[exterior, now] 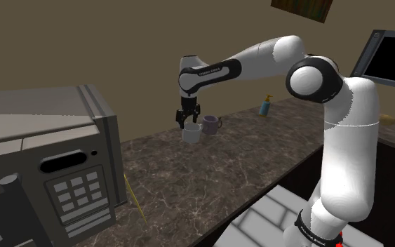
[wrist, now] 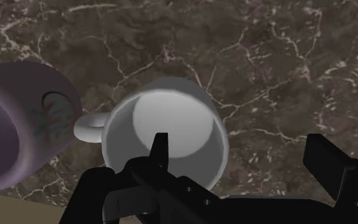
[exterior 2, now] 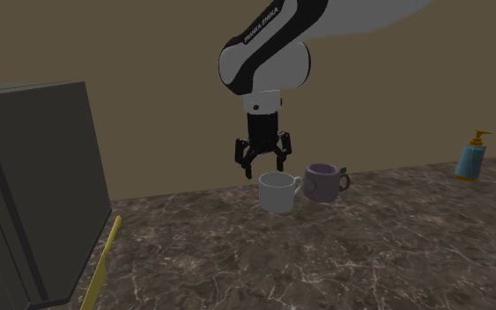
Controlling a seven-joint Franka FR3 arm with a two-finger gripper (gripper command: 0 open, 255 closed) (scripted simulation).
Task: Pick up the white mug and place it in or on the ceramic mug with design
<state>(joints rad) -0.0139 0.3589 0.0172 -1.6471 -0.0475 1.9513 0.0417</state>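
White mug (exterior 2: 278, 191), plain and glossy with a loop handle, stands upright on a dark, pale-veined stone countertop (exterior 2: 343, 264). It sits just beside a pale purple ceramic mug with a small greenish design on its side (exterior 2: 323, 182), which is also upright with its mouth open. The white mug's handle points toward the purple mug. The wrist view is too dim there to tell whether handle and purple wall touch or only come very close.

An all-black two-finger gripper (exterior 2: 263, 166) hangs straight down from the white arm, just above the white mug's rim on the side away from the purple mug. The claw is released, jaws spread and empty. In the wrist view one finger (wrist: 161, 149) lies over the mug's hollow and the other sits outside its wall, so the pair straddles the rim opposite the handle.

The step in hand looks like the descent to grasp. To do it well, the hand should come straight down so that the wall passes between the fingers without being nudged, since a push would slide the white mug against the purple mug. It should close only once the fingers are well below the rim. A thin, glossy wall may slip, so a deep, square pinch is safer, followed by a vertical lift that clears the purple mug's rim before any sideways move.
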